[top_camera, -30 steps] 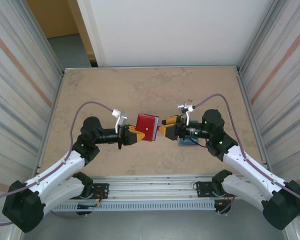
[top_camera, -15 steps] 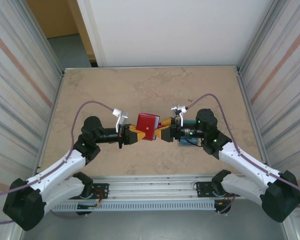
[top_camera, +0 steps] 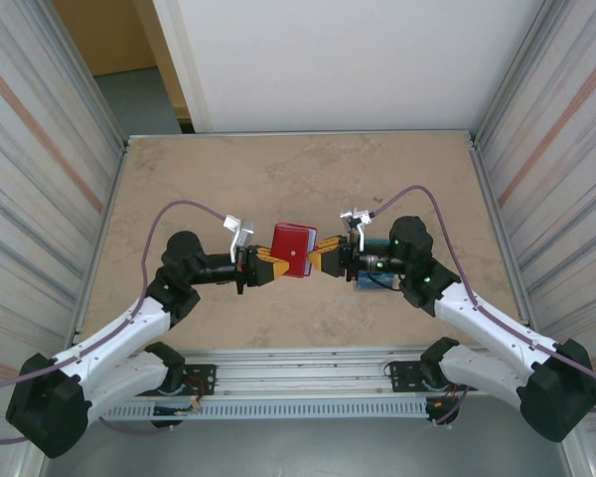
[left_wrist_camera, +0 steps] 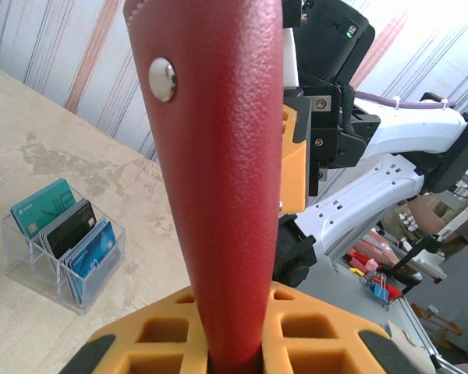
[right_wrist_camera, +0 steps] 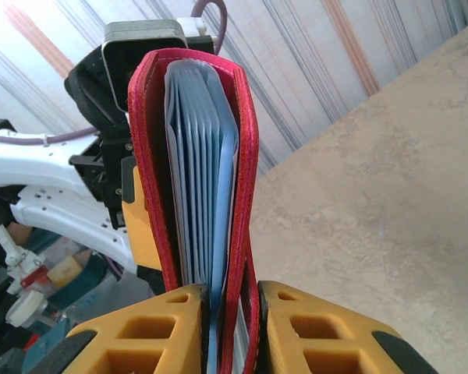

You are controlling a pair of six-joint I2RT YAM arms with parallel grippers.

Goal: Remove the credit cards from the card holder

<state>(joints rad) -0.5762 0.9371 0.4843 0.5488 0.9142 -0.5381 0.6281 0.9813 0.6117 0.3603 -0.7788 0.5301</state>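
Observation:
The red card holder [top_camera: 292,251] hangs above the table's middle between both grippers. My left gripper [top_camera: 270,266] is shut on its folded spine; in the left wrist view the red cover [left_wrist_camera: 218,156] with its silver snap [left_wrist_camera: 162,79] rises from the jaws [left_wrist_camera: 238,362]. My right gripper [top_camera: 321,260] grips the opposite, open edge. In the right wrist view its jaws [right_wrist_camera: 232,312] pinch one red cover [right_wrist_camera: 246,195] together with a blue sheet [right_wrist_camera: 222,234]; whether that is a card or a pocket is unclear. Teal, dark and blue credit cards [left_wrist_camera: 58,230] stand in a clear rack.
The clear acrylic rack [left_wrist_camera: 31,269] sits on the table under my right wrist, seen from above as a blue patch [top_camera: 366,281]. Striped walls [top_camera: 50,179] flank the beige table [top_camera: 298,179] on both sides, and open surface lies behind the grippers.
The right arm moved left to the card holder's open edge and its jaws narrowed onto the cover. The left gripper kept its hold and stayed in place.

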